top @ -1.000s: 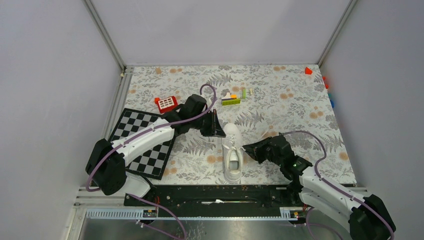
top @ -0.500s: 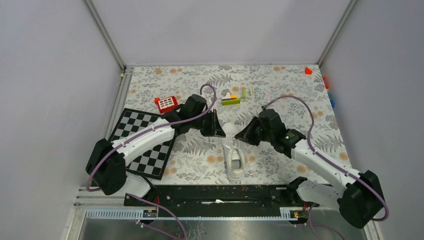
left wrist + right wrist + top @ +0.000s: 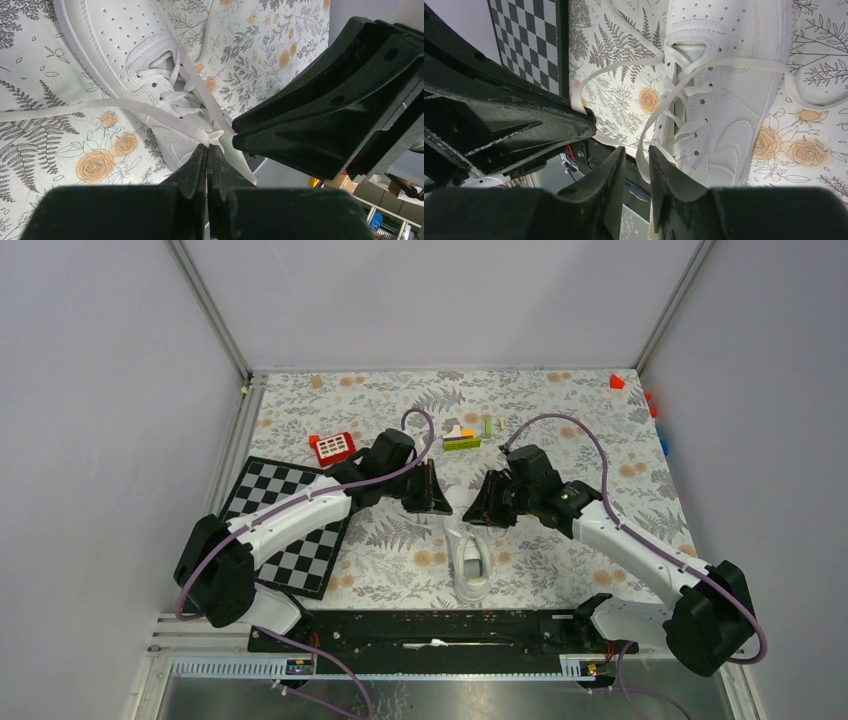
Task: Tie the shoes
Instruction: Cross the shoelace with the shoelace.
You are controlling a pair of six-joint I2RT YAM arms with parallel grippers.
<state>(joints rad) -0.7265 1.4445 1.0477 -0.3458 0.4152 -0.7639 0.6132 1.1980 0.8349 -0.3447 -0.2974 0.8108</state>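
1. Over the last second your right arm has turned and moved a little way up to the sneaker's toe end, at about 1 o'clock. Your left arm has stayed at 11 o'clock.
2. Your left gripper (image 3: 207,150) is pressed fully together and pinches a lace (image 3: 75,106) right at its tips. From the pinch the strand trails off loosely across the cloth.
3. Your right gripper (image 3: 636,155) stands a narrow slit apart. A second strand (image 3: 664,122) drops from the eyelets into that gap, but you cannot tell whether the pads actually bite on it.
4. The two grippers sit tip to tip above the toe, very near each other. By my reading, you hold them there so that the two strands can be crossed for the first knot, each end kept short enough to steer.
5. The sneaker lies on the floral cloth (image 3: 560,400), just ahead of the arm bases, toe to 12 o'clock and heel to 6. Its lacing is loose, and no knot or bow shows yet.
6. Further out, the checkerboard (image 3: 290,530) lies at 9 o'clock of the sneaker, the red toy (image 3: 332,447) at 10 and the blocks (image 3: 462,438) at 12. All three are well apart from the laces.
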